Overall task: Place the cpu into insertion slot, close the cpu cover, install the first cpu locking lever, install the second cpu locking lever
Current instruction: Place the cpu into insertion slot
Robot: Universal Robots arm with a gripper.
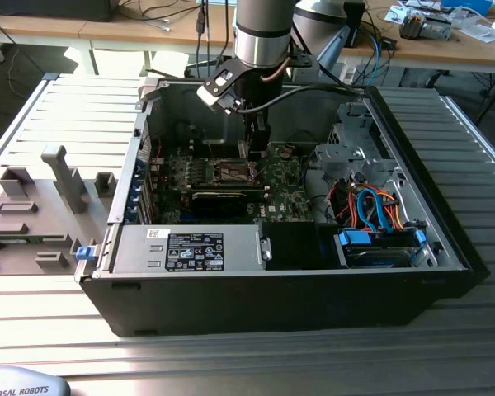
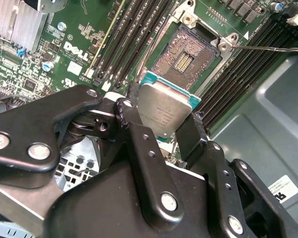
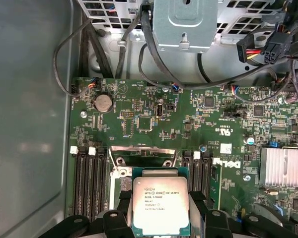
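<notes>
Right, the arm [image 1: 262,33] reaches down into the open case [image 1: 445,247], and the gripper [image 1: 254,150] hangs low over the green board [image 1: 285,194] in the exterior view. In both wrist views the jaws are clamped on the cpu [image 2: 161,116]: one black finger [image 2: 131,106] is pressed against one edge and the other against the opposite edge, with the silver top facing the camera. In the first wrist view the cpu [image 3: 161,206] sits squarely in the gripper [image 3: 160,201], flanked by black memory slots [image 3: 87,181] on both sides.

The socket [image 2: 181,59] lies open with its contact field bare. The cpu is raised just beside and partly over the socket's near edge, not seated in it. A thin metal lever [image 2: 268,48] sticks out from the socket's corner, swung away over the neighbouring slots. A ribbed silver heatsink [image 3: 283,166] stands well off to one side on the board.
</notes>
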